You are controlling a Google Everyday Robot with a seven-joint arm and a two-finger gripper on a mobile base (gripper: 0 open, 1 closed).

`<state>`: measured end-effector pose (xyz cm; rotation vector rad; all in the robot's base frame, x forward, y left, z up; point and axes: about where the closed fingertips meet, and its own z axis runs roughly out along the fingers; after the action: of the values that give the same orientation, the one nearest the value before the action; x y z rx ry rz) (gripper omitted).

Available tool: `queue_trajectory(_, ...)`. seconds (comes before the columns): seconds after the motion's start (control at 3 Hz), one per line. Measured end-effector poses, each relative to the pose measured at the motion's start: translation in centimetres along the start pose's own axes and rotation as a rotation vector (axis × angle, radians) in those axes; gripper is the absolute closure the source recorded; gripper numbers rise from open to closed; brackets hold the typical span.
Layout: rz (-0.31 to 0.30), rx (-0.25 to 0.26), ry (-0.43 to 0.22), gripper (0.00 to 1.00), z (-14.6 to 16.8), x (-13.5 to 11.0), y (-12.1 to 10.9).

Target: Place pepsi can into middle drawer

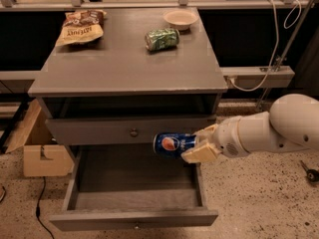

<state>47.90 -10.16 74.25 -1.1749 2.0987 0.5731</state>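
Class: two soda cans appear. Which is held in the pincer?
The blue pepsi can, gripped in the pincer above the open middle drawer; the green can lies on the tabletop.

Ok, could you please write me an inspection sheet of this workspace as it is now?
Surface: grey cabinet top, carrying only the clutter below.
Job's things: pepsi can held sideways in the air over the open middle drawer, not yet inside; nothing seen in the drawer.
Clutter: chip bag, green can on its side, bowl.
Grippers: gripper shut on the pepsi can, over the drawer's right rear.
Cables: white cable at right; dark cable on the floor at left.
Surroundings: cardboard box left of the cabinet; speckled floor.
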Motion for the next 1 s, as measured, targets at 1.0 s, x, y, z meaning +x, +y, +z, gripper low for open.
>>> queue_trajectory(1.0, 0.067, -0.014, 0.035, 1.0, 6.5, 6.4, -0.7)
